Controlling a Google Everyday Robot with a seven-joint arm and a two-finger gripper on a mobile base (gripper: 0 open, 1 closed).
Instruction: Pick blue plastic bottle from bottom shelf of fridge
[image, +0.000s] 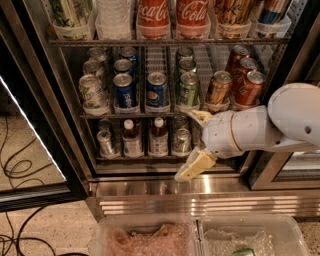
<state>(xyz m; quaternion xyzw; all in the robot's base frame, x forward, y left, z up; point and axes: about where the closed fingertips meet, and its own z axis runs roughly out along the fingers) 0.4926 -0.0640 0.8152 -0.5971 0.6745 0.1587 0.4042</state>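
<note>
One silver can (180, 136) flanks blue plastic bottle (158, 138); gripper (186, 145) gapes wide before can.

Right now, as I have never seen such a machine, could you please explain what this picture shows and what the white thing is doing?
The white thing is a robot arm, seen at the right. There is one picture, from a camera facing the open fridge. The arm's gripper, two yellowish fingers, is open and holds nothing; it is in front of the bottom shelf. On that shelf stand two brown-drink bottles with white caps and some cans. Soda cans fill the rack above.
</note>
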